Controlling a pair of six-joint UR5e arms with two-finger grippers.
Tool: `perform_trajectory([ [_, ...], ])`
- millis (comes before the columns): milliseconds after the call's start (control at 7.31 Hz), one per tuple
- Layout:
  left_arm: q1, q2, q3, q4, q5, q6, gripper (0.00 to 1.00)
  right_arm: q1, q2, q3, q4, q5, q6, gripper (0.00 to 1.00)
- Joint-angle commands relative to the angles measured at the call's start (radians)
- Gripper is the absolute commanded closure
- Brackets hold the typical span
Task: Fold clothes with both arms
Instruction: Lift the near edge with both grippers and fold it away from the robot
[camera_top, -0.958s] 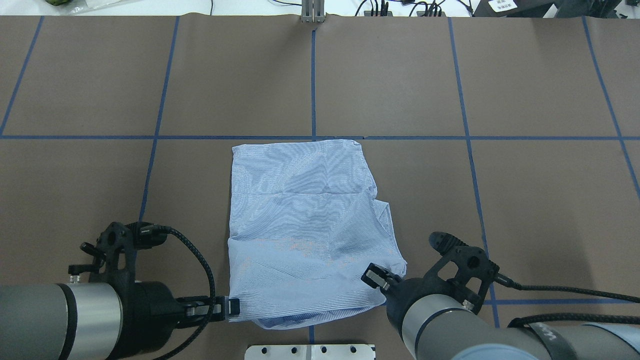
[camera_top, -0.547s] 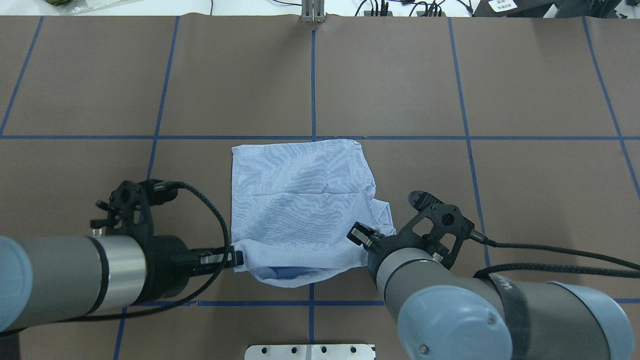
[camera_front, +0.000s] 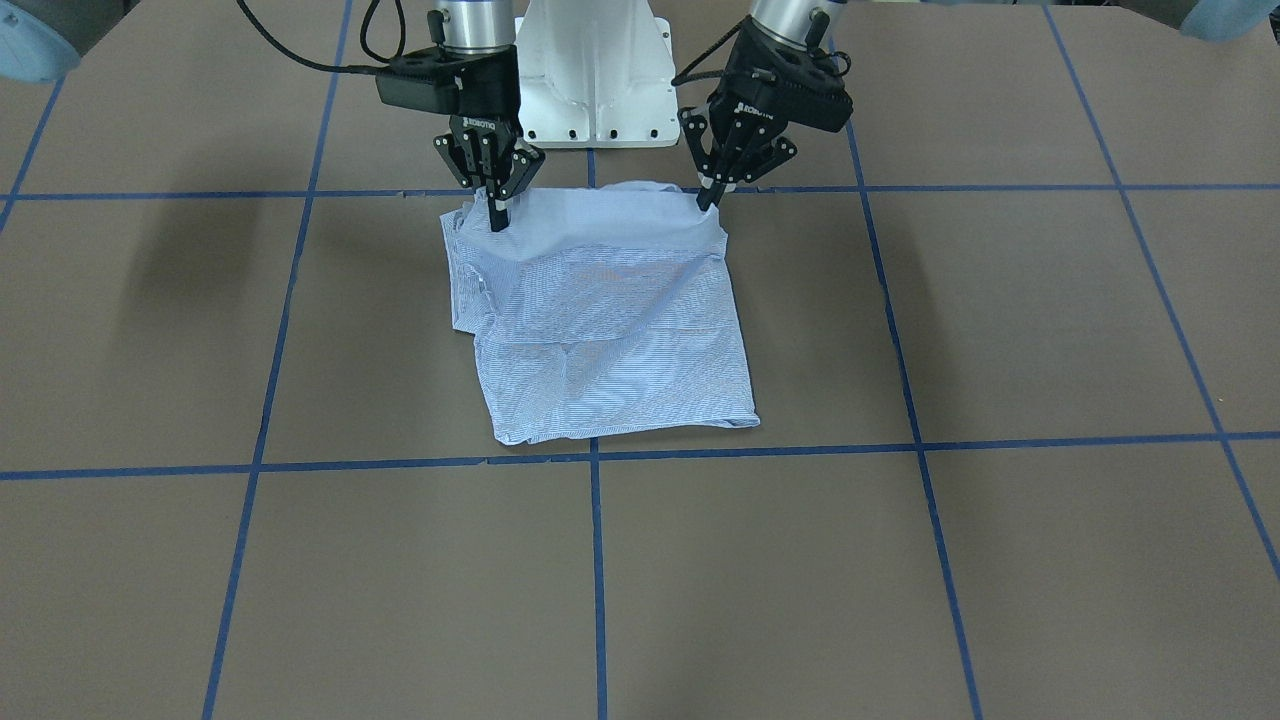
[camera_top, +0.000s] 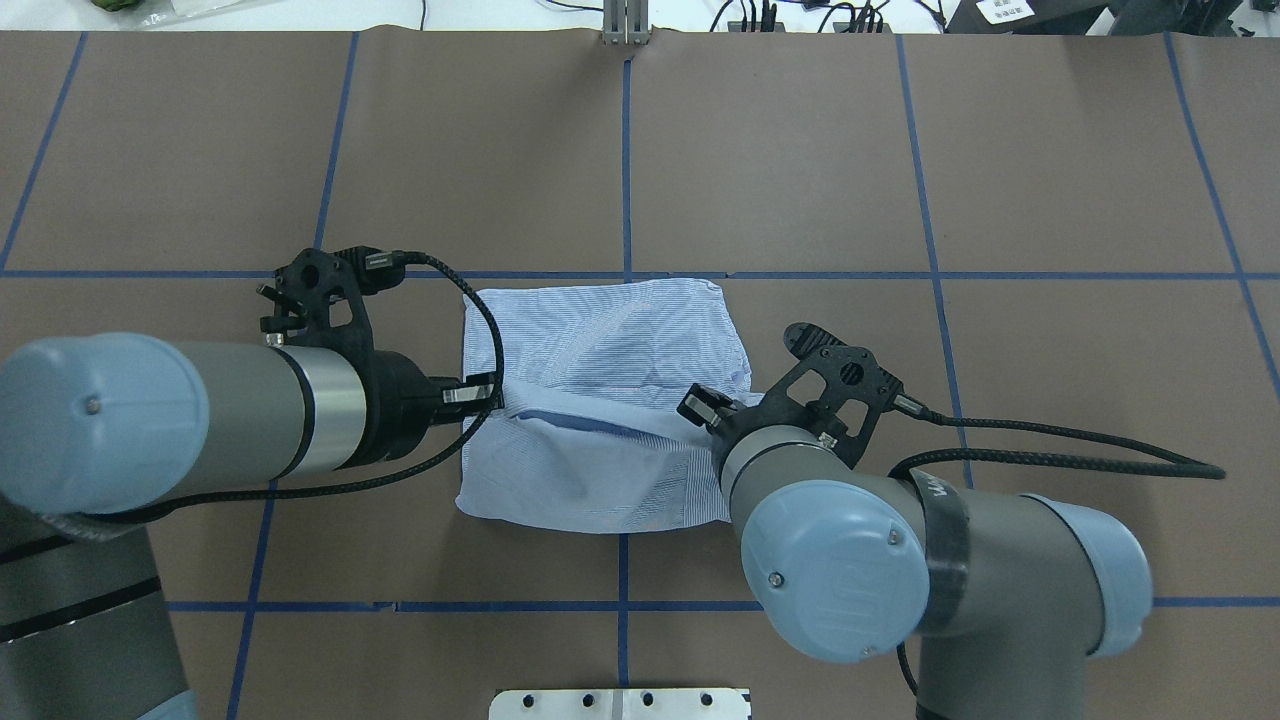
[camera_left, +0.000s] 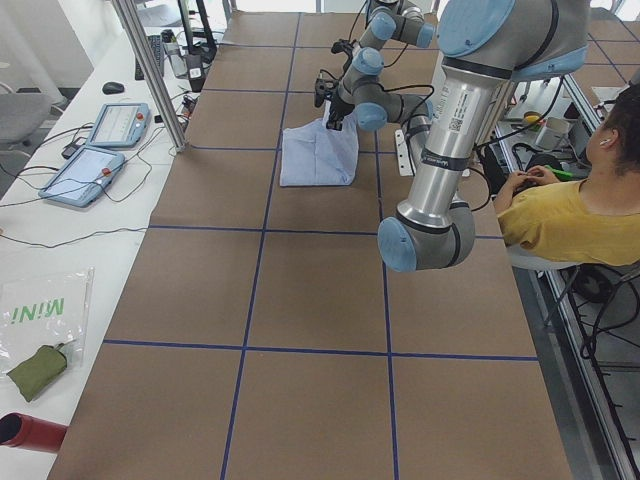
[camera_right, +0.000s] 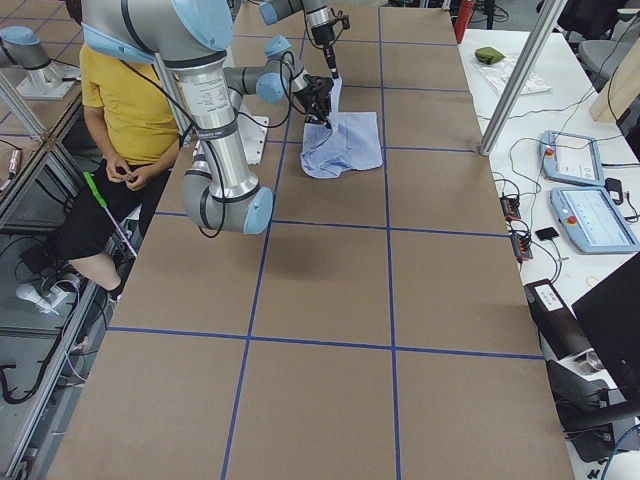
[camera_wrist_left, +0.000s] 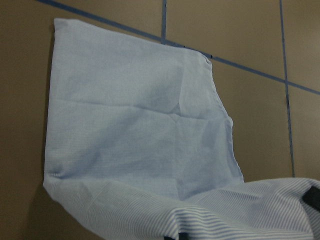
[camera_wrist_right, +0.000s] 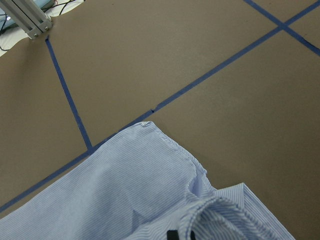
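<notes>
**Both pincers clamped on the shirt's base-side edge**

Here's the light blue-and-white finely striped shirt, lying out from the white pedestal base on the brown paper-covered table. The black two-finger left gripper is pinched tight on the shirt corner nearest the base, on the left arm's side. The black two-finger right gripper is pinched tight on the matching corner on the right arm's side. Between the two, the edge closest to the base hangs raised off the table, sagging a little in the middle. A flap of cloth droops below it toward the base. The rest of the shirt lies flat, running away from the base. Its far edge stops just short of a blue tape line. Both grippers point down, just out from the base, with the shirt's width between them.
</notes>
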Motion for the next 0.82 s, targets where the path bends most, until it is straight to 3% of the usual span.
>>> perform_trajectory([
  [0,-0.042,-0.051,0.154,-0.007,0.005,0.053,1.0,0.059,0.107,-0.193,0.051,0.014,-0.03,1.0],
  [274,-0.065,-0.073,0.301,-0.077,0.011,0.068,1.0,0.085,0.119,-0.257,0.058,0.041,-0.048,1.0],
  [410,-0.076,-0.076,0.33,-0.08,0.012,0.071,1.0,0.102,0.121,-0.291,0.099,0.047,-0.059,1.0],
  [684,-0.097,-0.082,0.341,-0.079,0.023,0.113,1.0,0.145,0.186,-0.451,0.201,0.051,-0.076,1.0],
])
